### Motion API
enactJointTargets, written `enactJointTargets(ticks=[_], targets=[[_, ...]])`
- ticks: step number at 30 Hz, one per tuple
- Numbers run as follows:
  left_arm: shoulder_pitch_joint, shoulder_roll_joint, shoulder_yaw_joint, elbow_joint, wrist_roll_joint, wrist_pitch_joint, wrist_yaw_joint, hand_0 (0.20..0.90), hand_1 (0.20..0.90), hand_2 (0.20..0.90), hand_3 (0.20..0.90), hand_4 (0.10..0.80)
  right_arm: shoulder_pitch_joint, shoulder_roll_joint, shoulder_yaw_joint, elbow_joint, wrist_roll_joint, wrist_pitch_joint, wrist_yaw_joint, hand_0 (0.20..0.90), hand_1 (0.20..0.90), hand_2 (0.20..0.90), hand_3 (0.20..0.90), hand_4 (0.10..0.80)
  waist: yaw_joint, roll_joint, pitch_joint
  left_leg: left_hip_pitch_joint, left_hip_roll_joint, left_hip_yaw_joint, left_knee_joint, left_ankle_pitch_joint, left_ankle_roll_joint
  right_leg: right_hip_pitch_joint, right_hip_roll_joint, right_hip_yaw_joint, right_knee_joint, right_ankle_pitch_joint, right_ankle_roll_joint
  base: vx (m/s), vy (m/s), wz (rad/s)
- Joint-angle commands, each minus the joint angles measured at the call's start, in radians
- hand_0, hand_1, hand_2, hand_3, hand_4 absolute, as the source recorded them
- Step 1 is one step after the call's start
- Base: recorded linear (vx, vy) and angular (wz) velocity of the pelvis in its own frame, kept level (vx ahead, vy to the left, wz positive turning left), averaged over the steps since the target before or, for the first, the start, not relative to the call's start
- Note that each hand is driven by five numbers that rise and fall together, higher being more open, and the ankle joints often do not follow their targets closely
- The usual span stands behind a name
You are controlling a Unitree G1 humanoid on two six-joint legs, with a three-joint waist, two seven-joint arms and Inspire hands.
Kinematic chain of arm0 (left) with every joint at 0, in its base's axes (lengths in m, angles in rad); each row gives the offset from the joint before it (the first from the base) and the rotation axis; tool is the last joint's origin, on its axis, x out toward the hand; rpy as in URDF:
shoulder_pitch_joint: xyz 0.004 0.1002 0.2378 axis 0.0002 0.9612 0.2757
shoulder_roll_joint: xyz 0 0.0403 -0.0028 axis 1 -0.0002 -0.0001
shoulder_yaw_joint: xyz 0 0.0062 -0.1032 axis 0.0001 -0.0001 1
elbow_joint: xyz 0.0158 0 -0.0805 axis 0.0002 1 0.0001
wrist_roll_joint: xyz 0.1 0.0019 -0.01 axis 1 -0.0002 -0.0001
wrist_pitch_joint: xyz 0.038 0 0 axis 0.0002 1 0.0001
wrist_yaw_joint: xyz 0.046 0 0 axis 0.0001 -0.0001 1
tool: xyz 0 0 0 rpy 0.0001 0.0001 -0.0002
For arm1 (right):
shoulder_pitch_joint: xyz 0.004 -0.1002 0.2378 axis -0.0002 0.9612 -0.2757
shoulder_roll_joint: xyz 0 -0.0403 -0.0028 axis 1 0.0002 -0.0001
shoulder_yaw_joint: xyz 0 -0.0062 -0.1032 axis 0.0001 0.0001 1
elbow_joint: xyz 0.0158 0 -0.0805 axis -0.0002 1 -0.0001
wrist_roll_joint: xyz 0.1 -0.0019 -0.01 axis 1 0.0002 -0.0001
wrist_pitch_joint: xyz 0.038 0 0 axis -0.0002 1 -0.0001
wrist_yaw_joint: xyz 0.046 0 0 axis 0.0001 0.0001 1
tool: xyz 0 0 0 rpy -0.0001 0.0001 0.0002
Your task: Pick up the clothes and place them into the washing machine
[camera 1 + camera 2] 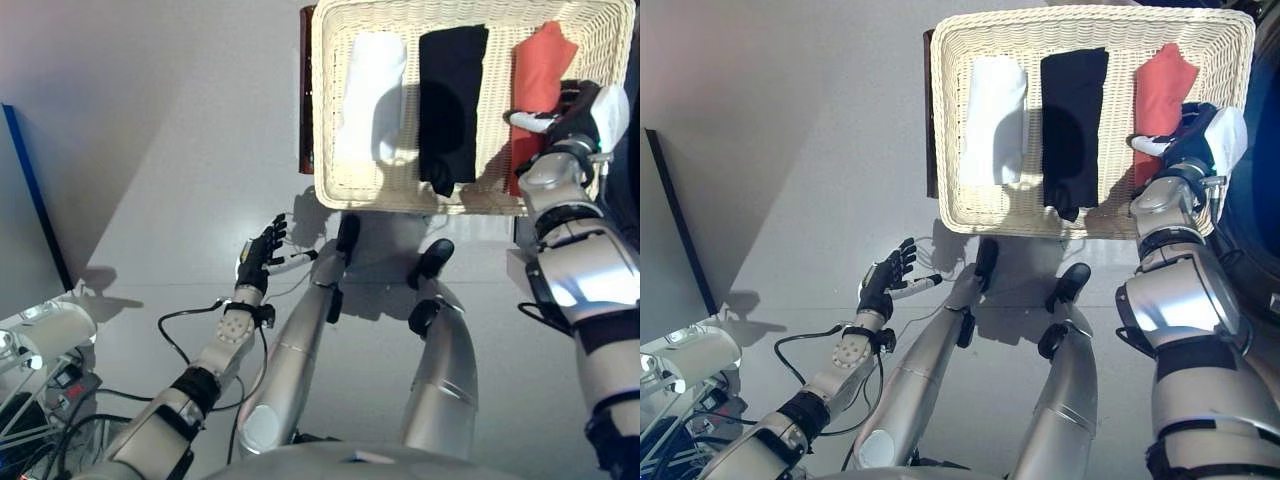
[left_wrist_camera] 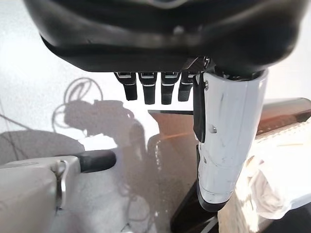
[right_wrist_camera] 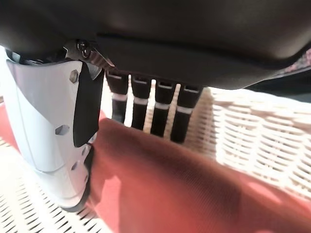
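A shallow wicker basket (image 1: 330, 190) rests on a low dark brown box (image 1: 306, 100). In it lie a folded white garment (image 1: 365, 95), a black garment (image 1: 450, 90) and a red garment (image 1: 540, 75), side by side. My right hand (image 1: 575, 105) is inside the basket at its right end, on the red garment. In the right wrist view its fingers (image 3: 146, 109) are straight and reach past the red garment (image 3: 170, 179), and the white-covered thumb (image 3: 48, 121) stands beside the cloth. My left hand (image 1: 262, 255) is open and empty, low over the floor in front of the basket.
The washing machine's dark front (image 1: 1255, 230) shows at the right edge beside the basket. A dark panel with a blue edge (image 1: 30, 190) stands at the left. A white device with cables (image 1: 50, 340) sits at the lower left on the grey floor.
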Motion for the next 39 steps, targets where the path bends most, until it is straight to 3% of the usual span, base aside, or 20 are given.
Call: enactJointTargets(ticks=[1,13,15,21,23,27,28,34,39], targets=[[0.049,0.009,0.028,0.003,-0.012,-0.043,0.033,0.900,0.900,0.900,0.900,0.800,-0.026,-0.018,0.068,-0.007,-0.044,0.010,-0.017,0.200,0.200,0.200,0.200,0.300,-0.001,0.041,0.021,-0.042,-0.006,-0.012,0.086,-0.104,-0.098,0.088,0.003,0.073,-0.029,-0.052,0.046,0.007,0.020,-0.04],[0.049,-0.003,0.026,0.159,-0.011,-0.023,0.025,0.900,0.900,0.900,0.900,0.800,0.017,0.022,0.038,-0.032,-0.007,-0.001,-0.005,0.200,0.200,0.200,0.200,0.300,-0.034,0.019,0.009,0.049,0.014,-0.004,0.023,-0.080,-0.107,0.168,0.024,0.071,-0.093,-0.018,0.053,-0.010,-0.005,-0.07],[0.050,-0.006,0.032,0.189,-0.015,-0.020,0.021,0.900,0.900,0.900,0.900,0.800,0.032,0.022,-0.008,-0.050,0.075,-0.028,0.010,0.200,0.200,0.200,0.200,0.300,-0.040,0.014,0.005,0.070,0.017,-0.003,0.007,-0.075,-0.107,0.188,0.028,0.070,-0.111,-0.010,0.055,-0.009,-0.028,-0.09],[0.075,-0.006,0.051,0.233,-0.035,-0.016,-0.012,0.900,0.900,0.900,0.900,0.800,0.125,0.035,-0.280,-0.166,0.572,-0.173,0.097,0.200,0.200,0.200,0.200,0.300,-0.059,0.015,-0.014,0.142,0.025,-0.001,-0.043,-0.067,-0.110,0.249,0.039,0.080,-0.158,-0.002,0.059,0.005,-0.014,-0.10],[0.080,-0.010,0.058,0.252,-0.041,-0.009,-0.025,0.900,0.900,0.900,0.900,0.800,0.166,0.074,-0.378,-0.210,0.761,-0.228,0.152,0.200,0.200,0.200,0.200,0.300,-0.063,0.023,-0.017,0.151,0.028,0.011,-0.053,-0.035,-0.103,0.254,0.039,0.076,-0.171,0.027,0.052,-0.091,0.043,-0.20],[0.080,-0.020,0.055,0.290,-0.055,-0.002,-0.044,0.900,0.900,0.900,0.900,0.800,0.200,0.136,-0.484,-0.280,0.971,-0.306,0.218,0.200,0.200,0.200,0.200,0.300,-0.067,0.025,-0.039,0.195,0.030,0.009,-0.075,-0.063,-0.105,0.286,0.046,0.101,-0.187,0.001,0.060,0.044,0.004,-0.24],[0.083,-0.026,0.055,0.289,-0.063,-0.004,-0.048,0.900,0.900,0.900,0.900,0.800,0.204,0.153,-0.516,-0.304,1.021,-0.328,0.232,0.200,0.200,0.200,0.200,0.300,-0.070,0.031,-0.035,0.190,0.032,0.020,-0.078,-0.036,-0.101,0.284,0.044,0.091,-0.194,0.027,0.054,-0.092,0.011,-0.13],[0.105,-0.038,0.039,0.275,-0.081,-0.021,-0.068,0.900,0.900,0.900,0.900,0.800,0.190,0.162,-0.596,-0.346,1.090,-0.408,0.235,0.200,0.200,0.200,0.200,0.300,-0.070,0.052,-0.054,0.221,0.033,0.015,-0.107,-0.025,-0.102,0.306,0.049,0.095,-0.219,0.031,0.054,-0.005,-0.004,-0.09],[0.121,-0.045,0.032,0.284,-0.081,-0.021,-0.075,0.900,0.900,0.900,0.900,0.800,0.154,0.114,-0.617,-0.342,1.077,-0.428,0.206,0.200,0.200,0.200,0.200,0.300,-0.070,0.065,-0.068,0.238,0.033,0.019,-0.123,-0.023,-0.106,0.312,0.054,0.102,-0.224,0.028,0.053,0.007,-0.005,-0.01]])
